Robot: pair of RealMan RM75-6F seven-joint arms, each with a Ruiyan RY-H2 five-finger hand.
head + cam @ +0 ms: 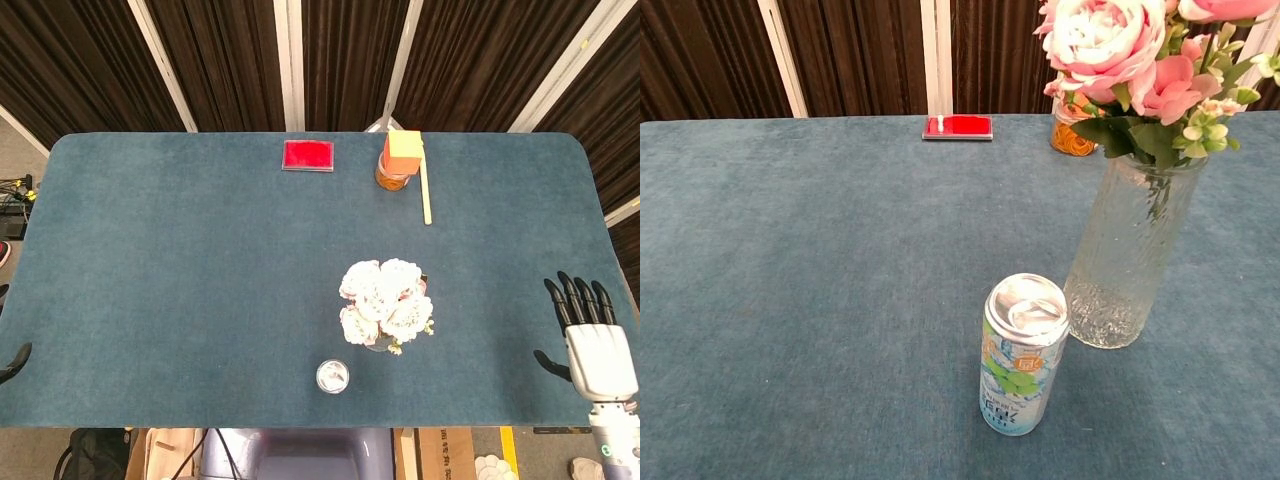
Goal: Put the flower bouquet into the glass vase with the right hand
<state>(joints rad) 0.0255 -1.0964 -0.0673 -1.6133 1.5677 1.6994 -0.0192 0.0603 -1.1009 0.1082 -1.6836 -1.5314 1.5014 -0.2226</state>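
Observation:
The pink and white flower bouquet stands upright in the textured glass vase, near the table's front centre. My right hand is at the table's right front edge, far from the vase, fingers spread and holding nothing. Only dark fingertips of my left hand show at the far left edge of the head view. Neither hand appears in the chest view.
A drink can stands just in front-left of the vase. At the back lie a red box, an orange jar with a block on top and a wooden stick.

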